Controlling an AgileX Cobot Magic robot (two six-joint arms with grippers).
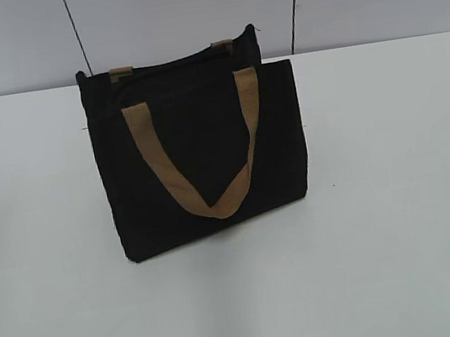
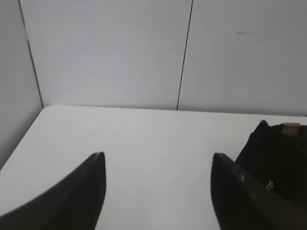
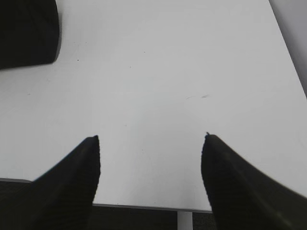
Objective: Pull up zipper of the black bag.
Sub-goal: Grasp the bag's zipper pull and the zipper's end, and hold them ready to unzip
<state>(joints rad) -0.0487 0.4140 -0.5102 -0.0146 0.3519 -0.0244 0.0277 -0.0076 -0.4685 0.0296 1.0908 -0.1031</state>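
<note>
Black bag [image 1: 207, 158] upright near bench's back edge, untouched. Left gripper [image 2: 158, 165] and right gripper [image 3: 151, 143] both spread wide, empty. Approach step: next, find zipper [image 2: 270, 185].

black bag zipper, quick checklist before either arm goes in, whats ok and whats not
1. Black bag standing upright on the table: ok.
2. Left gripper open, nothing held: ok.
3. Right gripper open, nothing held: ok.
4. Zipper pull located: a small silver glint shows in the left wrist view, but is it the tab: cannot tell.
5. Front handle hanging down, off the top edge: ok.
6. A gripper on the bag to steady it: not ok, neither touches it.
</note>
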